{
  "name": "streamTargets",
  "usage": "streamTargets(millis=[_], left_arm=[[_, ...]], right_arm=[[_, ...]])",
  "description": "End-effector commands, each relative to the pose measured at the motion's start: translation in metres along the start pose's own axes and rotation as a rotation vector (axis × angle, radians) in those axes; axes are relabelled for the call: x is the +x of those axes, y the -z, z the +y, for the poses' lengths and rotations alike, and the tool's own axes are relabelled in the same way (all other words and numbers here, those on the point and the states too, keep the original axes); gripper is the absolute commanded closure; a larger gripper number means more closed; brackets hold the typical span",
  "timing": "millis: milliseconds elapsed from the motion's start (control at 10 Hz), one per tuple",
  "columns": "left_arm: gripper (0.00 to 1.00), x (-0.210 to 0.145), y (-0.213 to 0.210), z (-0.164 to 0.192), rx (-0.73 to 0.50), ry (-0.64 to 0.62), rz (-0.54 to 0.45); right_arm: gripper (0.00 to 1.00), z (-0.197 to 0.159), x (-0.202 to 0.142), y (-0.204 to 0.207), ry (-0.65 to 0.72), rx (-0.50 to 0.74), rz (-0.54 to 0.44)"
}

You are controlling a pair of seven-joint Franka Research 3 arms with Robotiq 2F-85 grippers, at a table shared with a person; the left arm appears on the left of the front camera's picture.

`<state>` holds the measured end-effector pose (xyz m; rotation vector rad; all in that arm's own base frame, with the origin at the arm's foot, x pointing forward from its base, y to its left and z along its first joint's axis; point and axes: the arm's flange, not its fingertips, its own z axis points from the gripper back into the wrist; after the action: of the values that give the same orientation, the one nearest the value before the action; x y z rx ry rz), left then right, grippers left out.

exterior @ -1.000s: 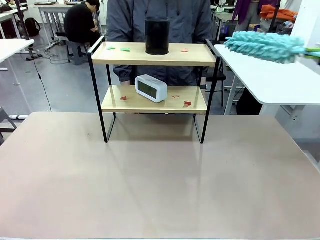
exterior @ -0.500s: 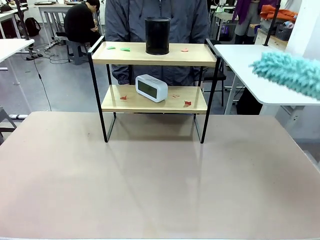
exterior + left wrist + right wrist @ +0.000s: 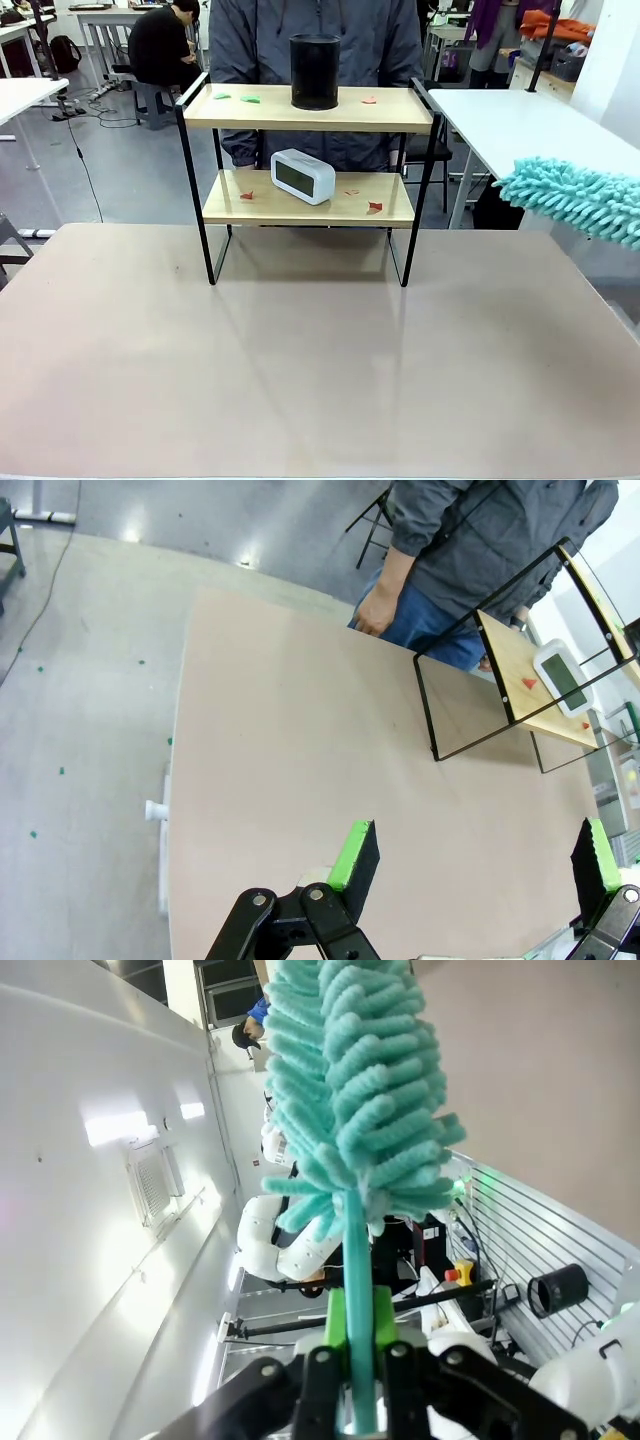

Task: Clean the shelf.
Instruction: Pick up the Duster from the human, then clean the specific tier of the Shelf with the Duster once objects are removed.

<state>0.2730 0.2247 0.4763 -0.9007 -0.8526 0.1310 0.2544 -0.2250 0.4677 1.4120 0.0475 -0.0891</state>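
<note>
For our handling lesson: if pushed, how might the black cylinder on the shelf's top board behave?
The black cylinder stands upright, taller than wide, so a high nudge may tip it. Once down, its round wall would probably roll.

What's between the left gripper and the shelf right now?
Nothing in the way. In the left wrist view, only bare tabletop lies between the open left gripper and the shelf.

Robot's left claw [image 3: 472, 865] spread wide, right claw [image 3: 358, 1325] clamped on teal duster handle [image 3: 350, 1250]
</note>
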Motion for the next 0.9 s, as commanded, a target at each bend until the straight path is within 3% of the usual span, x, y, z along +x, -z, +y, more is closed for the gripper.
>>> streamTargets(millis=[0,800], left_arm=[[0.0,0.0,0.0019,0.0006,-0.015,0.023,-0.017],[0.0,0.0,0.0019,0.0006,-0.015,0.023,-0.017]], right_arm=[[0.97,0.0113,-0.0021,0.0006,-0.025,0.017,-0.005],[0.97,0.0113,-0.0021,0.0006,-0.025,0.017,-0.005]])
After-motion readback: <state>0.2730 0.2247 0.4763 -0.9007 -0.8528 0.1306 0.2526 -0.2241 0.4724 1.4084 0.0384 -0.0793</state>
